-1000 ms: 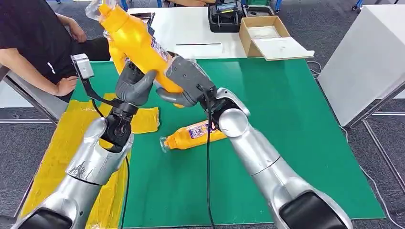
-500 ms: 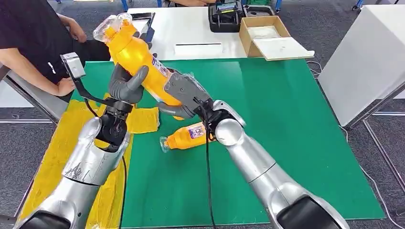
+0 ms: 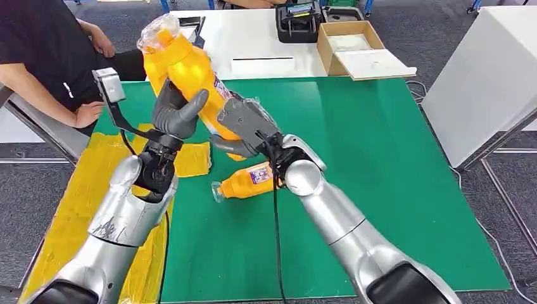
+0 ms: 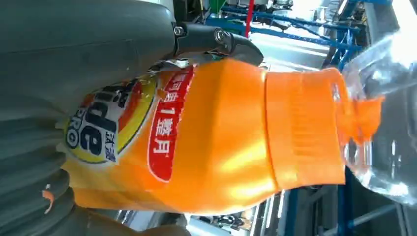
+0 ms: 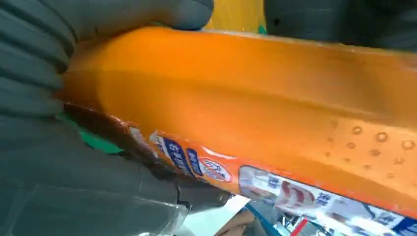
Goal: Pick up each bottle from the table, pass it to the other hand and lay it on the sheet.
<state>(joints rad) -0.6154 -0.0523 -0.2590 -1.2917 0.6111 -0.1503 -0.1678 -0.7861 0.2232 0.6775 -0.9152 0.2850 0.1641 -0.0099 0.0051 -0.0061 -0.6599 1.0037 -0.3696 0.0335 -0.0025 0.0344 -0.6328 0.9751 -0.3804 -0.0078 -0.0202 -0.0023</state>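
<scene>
Two hands meet at one orange bottle (image 3: 190,76), raised above the near-left part of the green mat (image 3: 380,158) with its clear cap end up and away from the robot. The left hand (image 3: 177,111) is open at the mid-body, thumb across the front; the right hand (image 3: 244,126) clasps the lower end. Compared with half a second earlier, the bottle stands more upright and the left hand has shifted a little higher and rightward, still open at the body, while the right hand keeps its hold. This suggests the hand-over is at its midpoint: the left hand has yet to close, so closing it round the bottle is the likely next step. A second bottle (image 3: 250,180) lies on its side on the mat below the arms. The yellow sheet (image 3: 76,202) lies along the mat's left edge, beside a seated person (image 3: 44,57)
</scene>
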